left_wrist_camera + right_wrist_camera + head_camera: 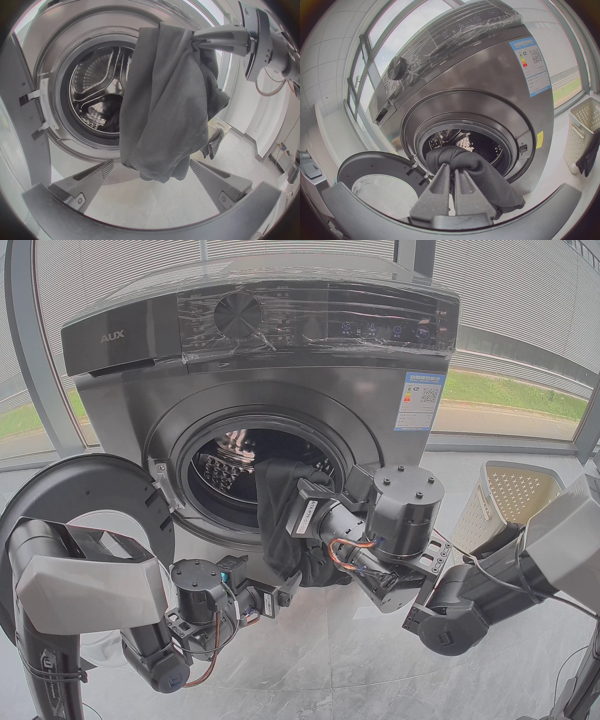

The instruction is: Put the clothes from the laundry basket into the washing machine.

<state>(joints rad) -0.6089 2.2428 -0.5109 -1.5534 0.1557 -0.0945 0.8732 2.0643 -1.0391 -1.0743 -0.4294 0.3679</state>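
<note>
Daylit room, washing machine open. My right claw, pinched tight on the dark garment, holds it at 4 o'clock of the drum mouth. It hangs long-axis 12-to-6, tail pointing down. Loading step: next, I judge, push inward over the lip, then release. Left claw gapes empty.

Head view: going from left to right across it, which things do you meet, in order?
Open door → drum → black garment → label → laundry basket.
</note>
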